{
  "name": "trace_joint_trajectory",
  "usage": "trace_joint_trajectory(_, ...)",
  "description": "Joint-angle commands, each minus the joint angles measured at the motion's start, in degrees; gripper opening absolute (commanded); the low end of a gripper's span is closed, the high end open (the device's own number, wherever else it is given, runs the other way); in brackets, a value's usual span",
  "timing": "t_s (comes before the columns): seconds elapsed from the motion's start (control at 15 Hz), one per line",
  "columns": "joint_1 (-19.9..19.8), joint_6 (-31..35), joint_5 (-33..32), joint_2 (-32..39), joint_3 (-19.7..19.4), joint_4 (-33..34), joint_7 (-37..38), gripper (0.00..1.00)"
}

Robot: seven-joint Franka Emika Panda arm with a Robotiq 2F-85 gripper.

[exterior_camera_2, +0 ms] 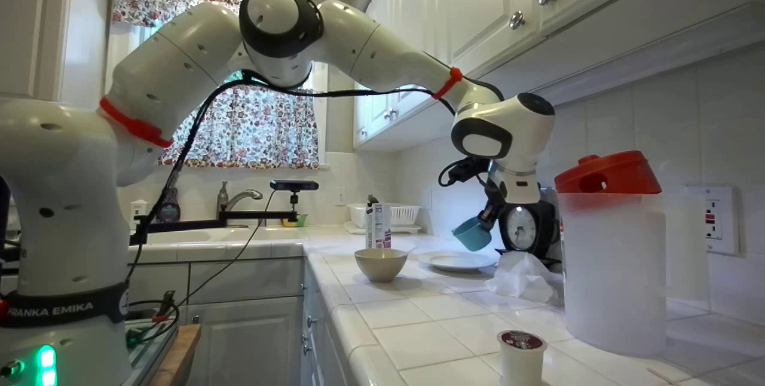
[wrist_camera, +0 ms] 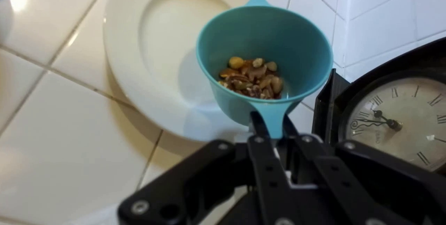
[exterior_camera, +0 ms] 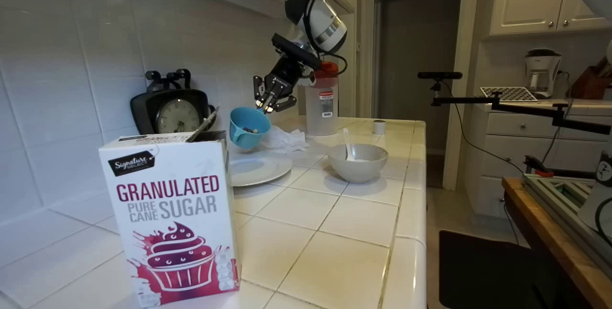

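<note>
My gripper point(wrist_camera: 271, 122) is shut on the short handle tab of a light-blue cup point(wrist_camera: 275, 33). Nuts point(wrist_camera: 256, 77) lie in the bottom of the cup, bunched toward the handle side. In both exterior views the cup point(exterior_camera: 245, 139) hangs tilted in the air, above the white plate point(exterior_camera: 263, 169). The wrist view shows the plate point(wrist_camera: 167, 26) below and to the left of the cup, its bare middle visible. A black clock point(wrist_camera: 400, 124) stands close on the right side of the gripper. Part of the fingertips is hidden by the handle.
A bowl point(exterior_camera: 358, 165) with a white spoon point(exterior_camera: 348, 144) stands near the counter edge. The sugar box point(exterior_camera: 169, 223) is on the counter too. Crumpled paper point(exterior_camera_2: 523, 278), a red-lidded container point(exterior_camera_2: 612, 272) and a small pod point(exterior_camera_2: 521, 356) are nearby. Cabinets point(exterior_camera_2: 490, 15) overhang the arm.
</note>
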Motion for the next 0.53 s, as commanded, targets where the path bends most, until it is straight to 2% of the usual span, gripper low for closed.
trace_joint_trajectory(0.0,0.4,1.8,-1.3,1.8,0.6,3.0,-0.3,0.03)
trace_joint_trajectory(0.47,2.9,10.5,-3.5,1.1,1.5,1.1,-2.3,0.03)
